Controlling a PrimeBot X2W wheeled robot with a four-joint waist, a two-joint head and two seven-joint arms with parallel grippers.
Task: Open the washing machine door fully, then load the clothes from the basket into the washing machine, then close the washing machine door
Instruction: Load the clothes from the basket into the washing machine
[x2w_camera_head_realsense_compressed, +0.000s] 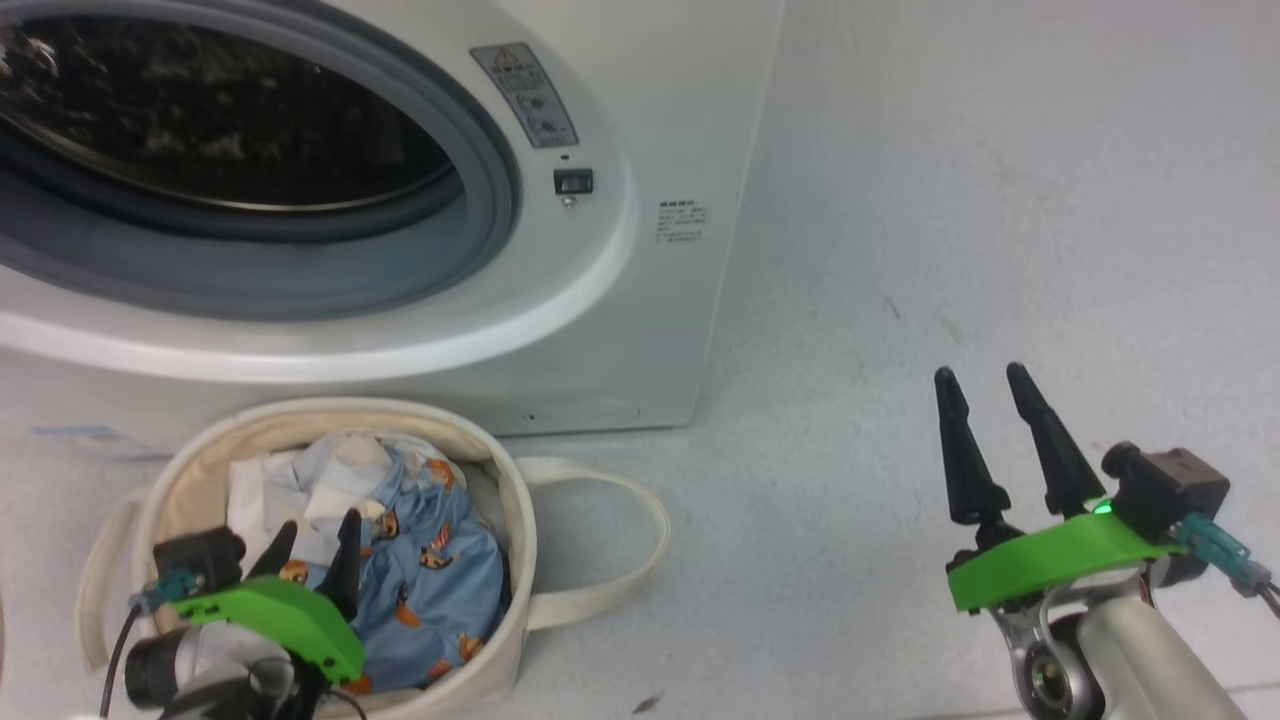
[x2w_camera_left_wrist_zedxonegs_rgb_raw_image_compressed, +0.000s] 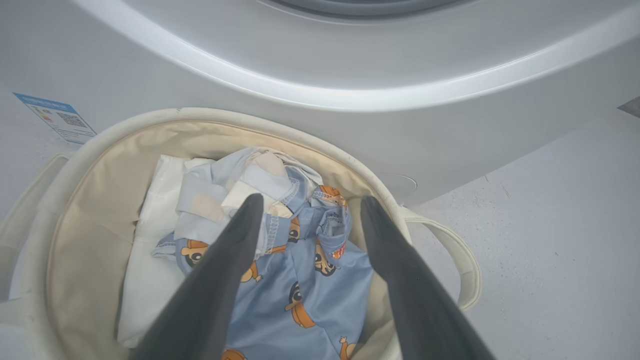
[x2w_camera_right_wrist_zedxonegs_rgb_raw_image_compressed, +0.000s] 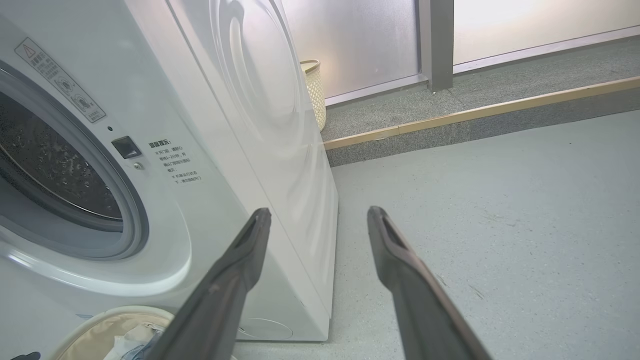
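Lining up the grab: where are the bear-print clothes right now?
Head view, lower left: the clothes lie inside the basket in front of the washing machine, with the open left gripper poised over them.

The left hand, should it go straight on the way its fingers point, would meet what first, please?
Most likely the clothes in the basket; the open left hand points down at them.

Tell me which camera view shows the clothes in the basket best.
The left wrist view: it looks down into the basket, so the blue bear-print clothes are large and sharp. The head view shows them smaller, partly behind the left claw. The right wrist view catches a small scrap at its bottom edge.
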